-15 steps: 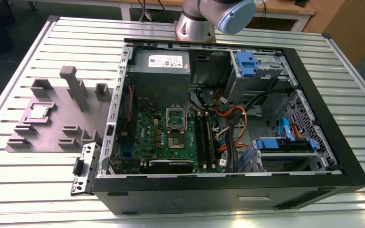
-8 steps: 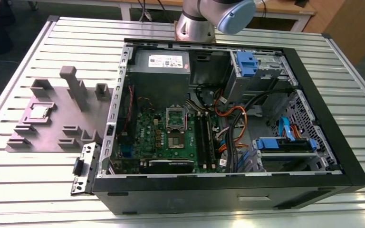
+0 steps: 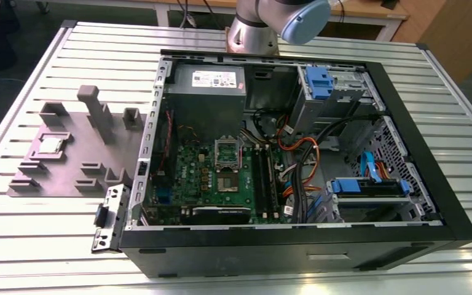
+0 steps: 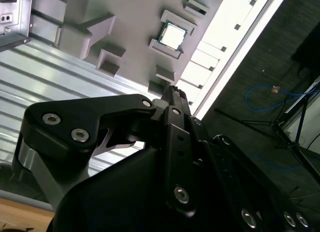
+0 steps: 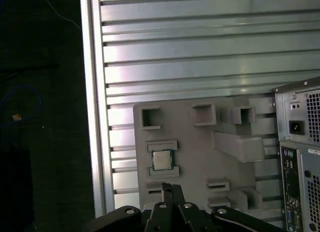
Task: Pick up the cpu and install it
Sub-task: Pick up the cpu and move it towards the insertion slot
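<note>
1. Pick-up not yet made: cpu (image 3: 51, 144) lies in grey fixture tray (image 3: 72, 175), at the exterior view's left of computer case (image 3: 302, 249).
2. Gripper (image 5: 172, 191) hovers apart from it, fingers closed, empty.
3. Judged need: part the fingers and square them to the chip's edges.

Open computer case (image 3: 302, 252) lying on its side on a slatted metal tabletop (image 3: 39, 233), its motherboard (image 3: 191, 178) exposed, with the silver socket frame (image 3: 226, 153) near the board's middle. Toward the exterior view's left, apart from the case, a grey holder plate (image 3: 72, 175) carries the cpu (image 3: 51, 145) in a square recess. The robot arm (image 3: 257, 34) rises behind the case.
</note>
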You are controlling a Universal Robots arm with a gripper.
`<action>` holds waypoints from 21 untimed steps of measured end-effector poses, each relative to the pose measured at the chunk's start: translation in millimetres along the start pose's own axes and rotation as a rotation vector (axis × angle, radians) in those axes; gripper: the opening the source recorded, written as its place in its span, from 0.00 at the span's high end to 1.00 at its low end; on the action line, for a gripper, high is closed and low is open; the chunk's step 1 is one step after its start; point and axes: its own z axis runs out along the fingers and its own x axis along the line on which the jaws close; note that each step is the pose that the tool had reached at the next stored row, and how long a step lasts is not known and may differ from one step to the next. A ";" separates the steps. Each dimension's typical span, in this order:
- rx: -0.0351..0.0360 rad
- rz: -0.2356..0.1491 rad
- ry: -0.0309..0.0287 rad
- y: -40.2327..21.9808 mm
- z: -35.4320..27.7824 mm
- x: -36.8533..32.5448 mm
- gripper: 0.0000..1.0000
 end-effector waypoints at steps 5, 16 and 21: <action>0.0001 0.000 0.0001 0.0 -0.1 0.2 0.89; 0.0002 -0.057 0.0226 -0.3 7.3 0.6 0.47; -0.0001 -0.084 0.0291 -1.2 15.9 2.5 0.41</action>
